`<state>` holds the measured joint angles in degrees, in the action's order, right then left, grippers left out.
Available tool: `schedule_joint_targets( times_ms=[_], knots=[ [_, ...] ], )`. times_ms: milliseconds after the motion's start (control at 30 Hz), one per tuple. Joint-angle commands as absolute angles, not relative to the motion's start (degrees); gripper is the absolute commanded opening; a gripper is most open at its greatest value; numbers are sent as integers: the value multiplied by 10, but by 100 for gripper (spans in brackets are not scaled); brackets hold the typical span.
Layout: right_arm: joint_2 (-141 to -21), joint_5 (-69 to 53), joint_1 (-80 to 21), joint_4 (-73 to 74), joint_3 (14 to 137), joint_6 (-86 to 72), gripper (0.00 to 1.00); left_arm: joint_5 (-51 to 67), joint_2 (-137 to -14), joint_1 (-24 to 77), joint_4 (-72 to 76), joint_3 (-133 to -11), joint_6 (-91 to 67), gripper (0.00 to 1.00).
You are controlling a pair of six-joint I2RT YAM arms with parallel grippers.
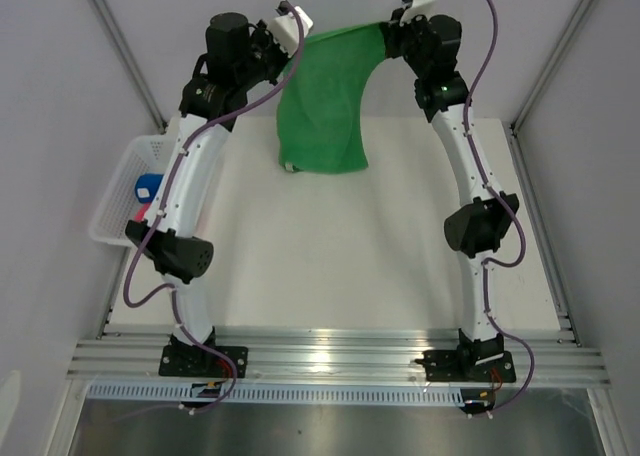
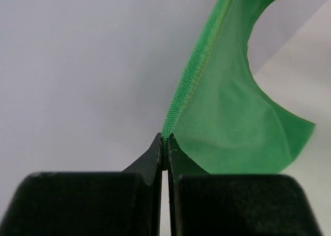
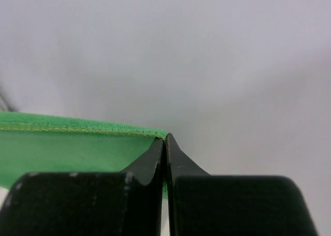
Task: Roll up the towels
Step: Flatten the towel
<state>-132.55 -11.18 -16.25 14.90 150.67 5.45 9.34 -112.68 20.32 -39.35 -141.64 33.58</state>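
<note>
Now, the green towel (image 1: 325, 101) is being held aloft by its top hem, and the risk is showing: each pinch is catching only a sliver of corner, so any tug apart could be pulling the cloth free. The left fingers (image 2: 158, 145) are clamping one corner, the right fingers (image 3: 159, 148) the other; the towel is hanging between them, draping down over the far end of the surface (image 1: 330, 266).

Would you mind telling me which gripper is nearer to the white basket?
Left. The left gripper pinches the green towel by a corner beyond the basket; the right gripper pinches the opposite corner, farther to the right.
</note>
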Motion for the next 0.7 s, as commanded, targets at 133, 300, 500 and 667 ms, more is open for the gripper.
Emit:
schedule_joint_targets(
  times_ms=[133, 300, 500, 667],
  knots=[
    [-1252, -54, -161, -27, 1476, 105, 0, 53, -1073, 196, -263, -1354, 364, 1],
    [-1230, -59, -161, -17, 1430, 148, 0, 48, -1070, 196, -252, -1325, 391, 1],
    [-1180, -62, -165, -8, 1349, 177, 0, 49, -1054, 192, -254, -1309, 391, 1],
    [-1077, -83, -175, 25, 1225, 217, 0, 67, -1023, 192, -306, -1274, 386, 1]
  ],
)
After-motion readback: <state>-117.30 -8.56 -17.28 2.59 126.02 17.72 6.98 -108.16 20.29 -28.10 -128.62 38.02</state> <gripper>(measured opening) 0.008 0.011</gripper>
